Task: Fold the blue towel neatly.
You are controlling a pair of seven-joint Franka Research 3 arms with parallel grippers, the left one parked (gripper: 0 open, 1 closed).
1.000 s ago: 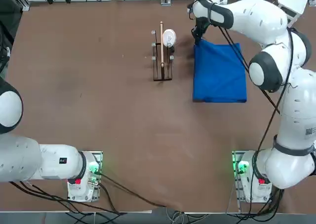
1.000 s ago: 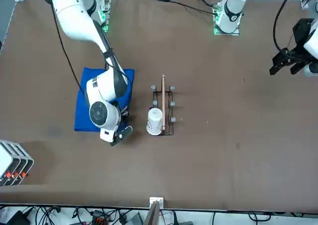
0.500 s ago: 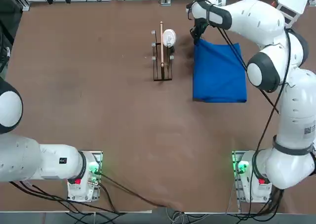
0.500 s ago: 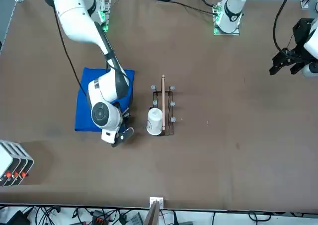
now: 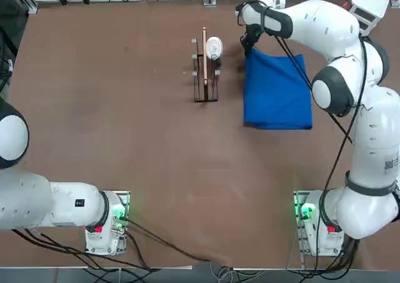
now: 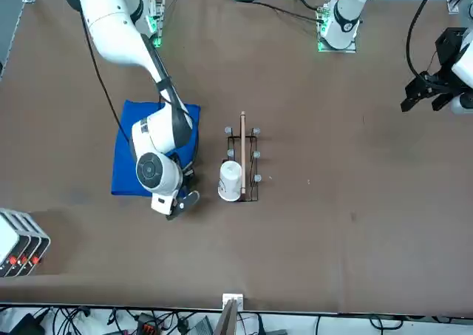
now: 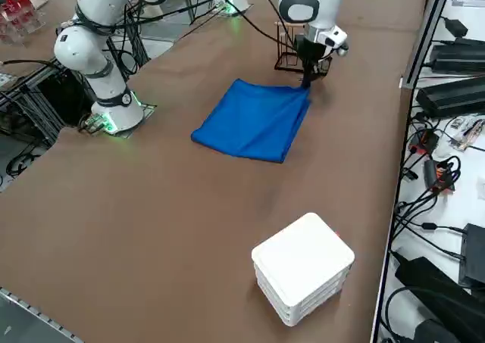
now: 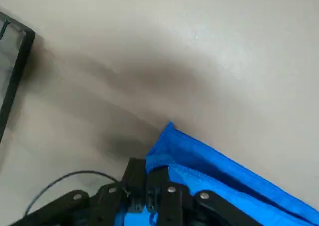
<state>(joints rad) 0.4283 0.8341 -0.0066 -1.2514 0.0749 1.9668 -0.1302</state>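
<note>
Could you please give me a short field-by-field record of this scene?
towel: blue towel lying flat on the table, already folded over on itself
right tool: right tool at the towel's far corner nearest the rack, shut on that corner
corner: lifted slightly off the table
nearby: wire rack with a white cup, beside the towel, apart from it
elsewhere: white box near the table edge

Brown table [image 5: 125, 108], cable-strewn surroundings

Wire rack [image 5: 205, 77], white cup [image 5: 214, 47], white box [image 7: 303, 277]
</note>
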